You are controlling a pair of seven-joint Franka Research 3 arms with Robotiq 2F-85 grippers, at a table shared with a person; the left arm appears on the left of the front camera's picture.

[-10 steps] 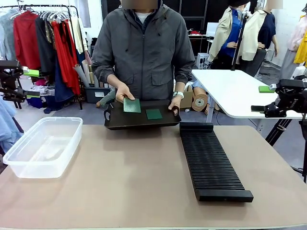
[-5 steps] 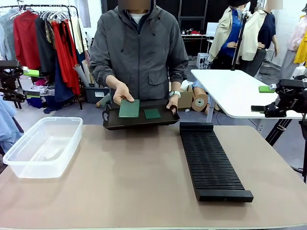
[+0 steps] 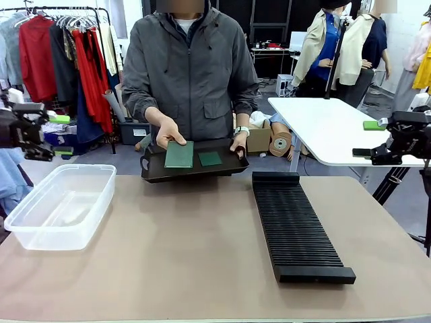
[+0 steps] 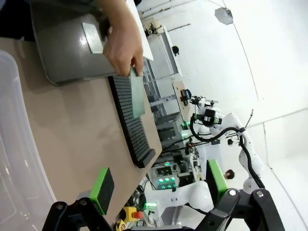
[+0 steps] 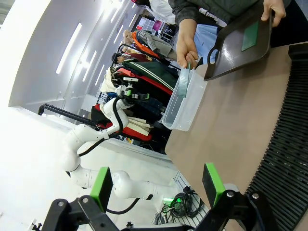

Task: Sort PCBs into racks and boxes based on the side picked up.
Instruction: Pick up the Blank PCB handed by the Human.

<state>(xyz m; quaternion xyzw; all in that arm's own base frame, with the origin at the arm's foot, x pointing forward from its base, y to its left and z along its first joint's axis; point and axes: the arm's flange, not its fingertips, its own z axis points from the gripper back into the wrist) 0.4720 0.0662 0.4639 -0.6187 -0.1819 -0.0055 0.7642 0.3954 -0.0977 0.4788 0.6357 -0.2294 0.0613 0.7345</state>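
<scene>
Nearest, at the bottom of the left wrist view, the left gripper (image 4: 159, 185) has its green-padded fingers spread wide with nothing between them. The right gripper (image 5: 156, 185), at the bottom of the right wrist view, is spread just as wide and is likewise empty.

On the tan table (image 3: 188, 262), the rack (image 3: 296, 229) lies right of centre in the front view, its long axis running from the near edge toward the far edge and its slots unfilled. The clear box (image 3: 60, 205) sits at the left of the frame, well apart from the rack and without contents.

At the table's far edge, top centre, a person holds a black tray (image 3: 192, 173). One hand (image 3: 240, 142) grips the tray's right end. The other hand (image 3: 168, 131) has its fingers on the upper edge of the larger PCB (image 3: 179, 154), over the tray's left half. In the wrist views this board hangs edge-on below those fingers. Whether its lower edge touches the tray cannot be told. The smaller PCB (image 3: 209, 159) lies flat on the tray just beside it.
</scene>
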